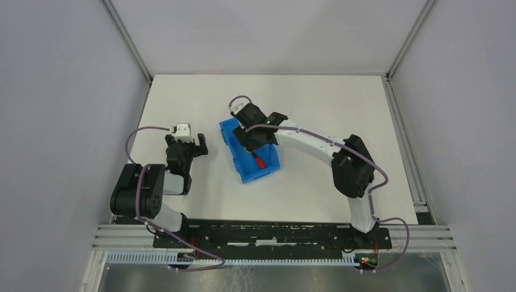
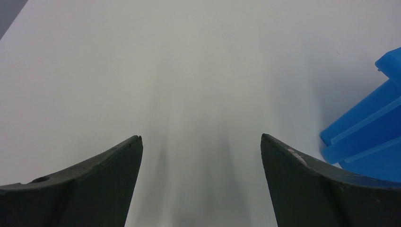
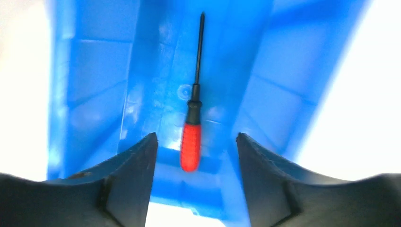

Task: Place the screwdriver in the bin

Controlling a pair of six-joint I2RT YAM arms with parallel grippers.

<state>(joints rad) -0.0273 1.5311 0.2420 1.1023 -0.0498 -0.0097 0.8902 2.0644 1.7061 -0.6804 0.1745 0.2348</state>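
Note:
The blue bin [image 1: 241, 163] stands on the white table near the middle. The screwdriver [image 1: 258, 162], with its red handle and thin black shaft, lies flat on the bin's floor. In the right wrist view the screwdriver [image 3: 191, 137] lies lengthwise in the bin [image 3: 94, 85], shaft pointing away. My right gripper [image 3: 196, 142] hovers over the bin, open and empty, jaws either side of the handle but above it. In the top view it [image 1: 254, 141] sits above the bin's middle. My left gripper [image 1: 190, 146] is open and empty over bare table, left of the bin [image 2: 373, 137].
The table [image 1: 316, 109] is boxed in by grey walls and metal corner posts. A black and aluminium rail [image 1: 274, 234] runs along the near edge under the arm bases.

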